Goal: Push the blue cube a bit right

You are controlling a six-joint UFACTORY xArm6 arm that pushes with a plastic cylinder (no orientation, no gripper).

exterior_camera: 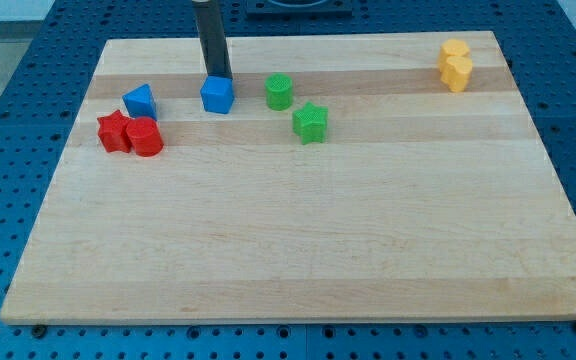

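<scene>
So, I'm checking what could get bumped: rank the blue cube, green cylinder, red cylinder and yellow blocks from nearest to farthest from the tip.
1. Blue cube, right below my tip.
2. Green cylinder, to the tip's right.
3. Red cylinder, lower left.
4. Yellow blocks, far at the view's top right.

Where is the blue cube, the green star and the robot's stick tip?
blue cube (pixel 217 96), camera view, front face.
green star (pixel 310 123), camera view, top middle.
my tip (pixel 216 76), camera view, rod's very end, behind the cube.

Board (pixel 298 230) is pale, smooth, matt wood with visible grain; blue cube (pixel 217 95) looks matt plastic; rod (pixel 212 40) dark, faintly glossy.
</scene>
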